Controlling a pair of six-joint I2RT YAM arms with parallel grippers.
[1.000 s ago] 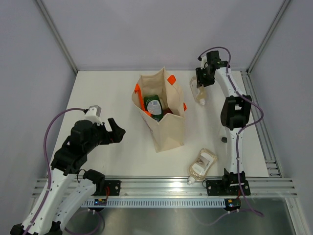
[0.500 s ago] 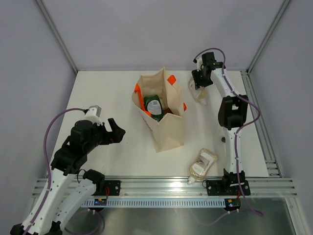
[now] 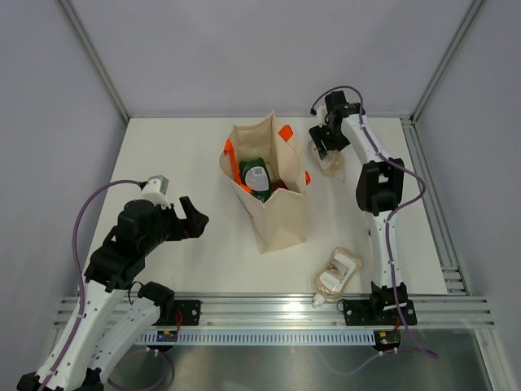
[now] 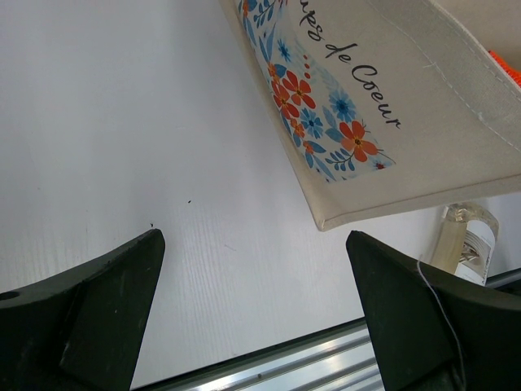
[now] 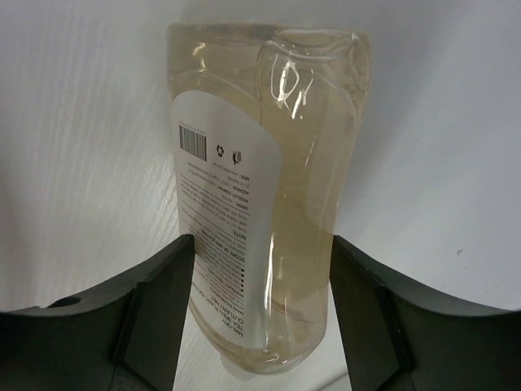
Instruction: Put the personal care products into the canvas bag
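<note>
Upright canvas bag (image 3: 273,213) holds a green bottle (image 3: 257,177); I see a clear far bottle (image 3: 329,161) and near bottle (image 3: 337,271) right of it.

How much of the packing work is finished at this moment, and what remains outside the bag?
Done: a green bottle sits inside the canvas bag; its other contents are hard to tell. In hand: the right gripper straddles the far bottle lying on the table; whether it grips, I cannot tell. Left: that bottle and the near bottle. The left gripper hangs open, empty.

A lab test cell: bare white table (image 3: 163,155), grey panel walls (image 3: 244,57) (aluminium-framed).
</note>
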